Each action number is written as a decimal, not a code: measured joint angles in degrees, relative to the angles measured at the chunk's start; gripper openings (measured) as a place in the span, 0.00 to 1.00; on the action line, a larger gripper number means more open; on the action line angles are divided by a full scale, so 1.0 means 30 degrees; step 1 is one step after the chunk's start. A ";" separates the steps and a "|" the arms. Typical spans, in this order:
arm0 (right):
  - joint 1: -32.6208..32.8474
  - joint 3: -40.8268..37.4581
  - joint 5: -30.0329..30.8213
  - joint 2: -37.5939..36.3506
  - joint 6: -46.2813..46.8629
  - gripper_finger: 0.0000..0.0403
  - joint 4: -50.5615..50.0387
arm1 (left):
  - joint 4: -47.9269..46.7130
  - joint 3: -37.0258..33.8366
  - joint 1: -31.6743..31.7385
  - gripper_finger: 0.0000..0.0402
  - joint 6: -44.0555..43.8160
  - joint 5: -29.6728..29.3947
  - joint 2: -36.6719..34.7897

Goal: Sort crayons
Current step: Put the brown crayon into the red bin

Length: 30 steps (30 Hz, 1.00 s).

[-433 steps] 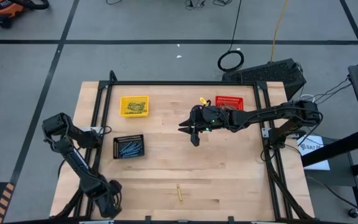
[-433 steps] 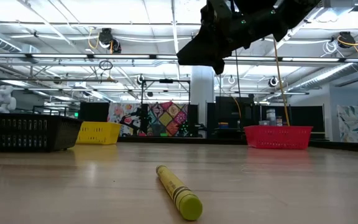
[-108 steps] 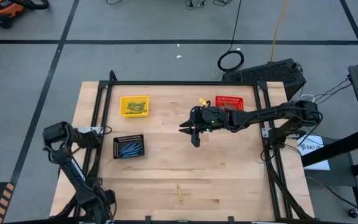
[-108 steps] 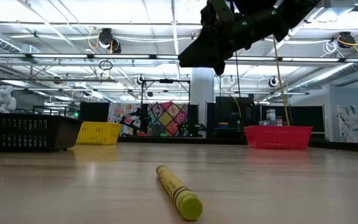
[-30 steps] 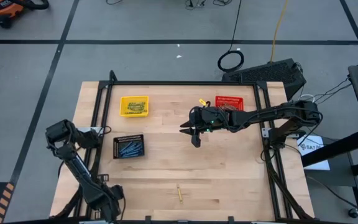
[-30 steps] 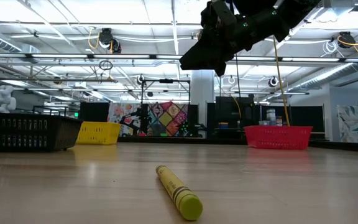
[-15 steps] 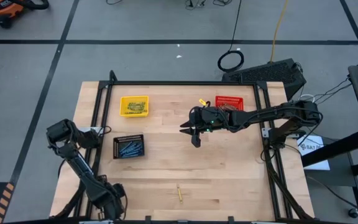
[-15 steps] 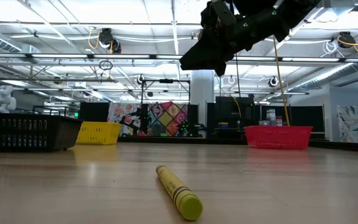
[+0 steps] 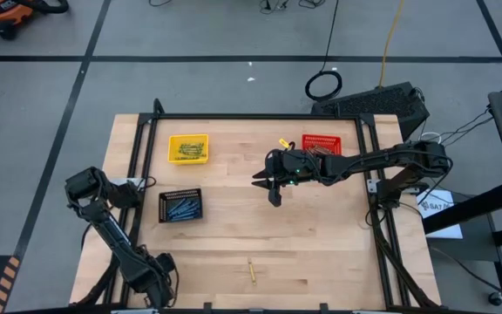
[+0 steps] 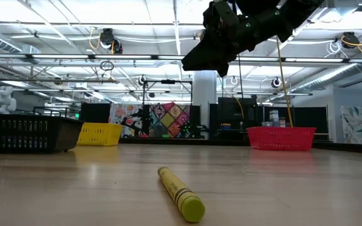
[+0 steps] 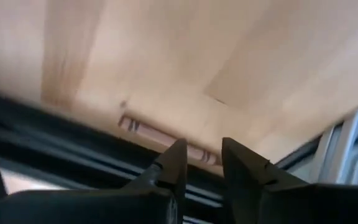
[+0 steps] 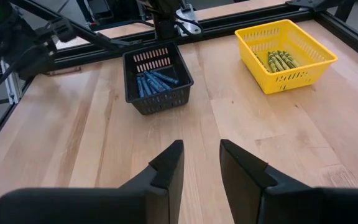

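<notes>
One yellow crayon lies flat on the bare wood near the table's front edge, close in the low view. A brown-red crayon lies flat along the black frame rail at the near left corner. My left gripper points steeply down there, open, with its fingertips just short of that crayon. My right gripper hangs open, well above the middle of the table. Blue crayons lie in the black basket and green ones in the yellow basket.
The yellow basket stands at the far left, the black basket at mid left and the red basket at the far right. A black frame rail runs around the table. Bare wood lies between the baskets and the front edge.
</notes>
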 joint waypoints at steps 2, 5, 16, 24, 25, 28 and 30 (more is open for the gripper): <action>0.0002 0.0000 -0.0004 -0.0004 0.0004 0.23 -0.0009 | 0.0072 0.0000 0.0008 0.24 -0.2793 0.0006 0.0000; 0.0004 0.0000 0.0000 -0.0004 0.0004 0.23 -0.0011 | 0.0105 0.0007 -0.0195 0.24 -0.6636 -0.0108 -0.0007; 0.0004 0.0000 0.0000 0.0004 -0.0004 0.23 -0.0153 | 0.0028 0.0000 -0.0486 0.24 -1.0190 -0.0306 -0.0029; 0.0001 0.0000 0.0000 0.0004 -0.0004 0.23 -0.0200 | -0.0644 -0.0015 -0.0892 0.24 -0.3866 -0.0304 -0.0022; 0.0004 0.0000 -0.0004 0.0004 0.0004 0.23 -0.0200 | -0.0779 -0.0015 -0.0946 0.24 -0.2652 -0.0487 -0.0022; 0.0003 0.0000 -0.0004 0.0004 0.0377 0.23 -0.0148 | -0.0992 -0.0017 -0.1238 0.24 0.1053 -0.1355 -0.0022; -0.0004 -0.0001 -0.0004 0.0004 0.0626 0.23 -0.0149 | -0.1160 -0.0022 -0.1306 0.24 0.2704 -0.1602 -0.0022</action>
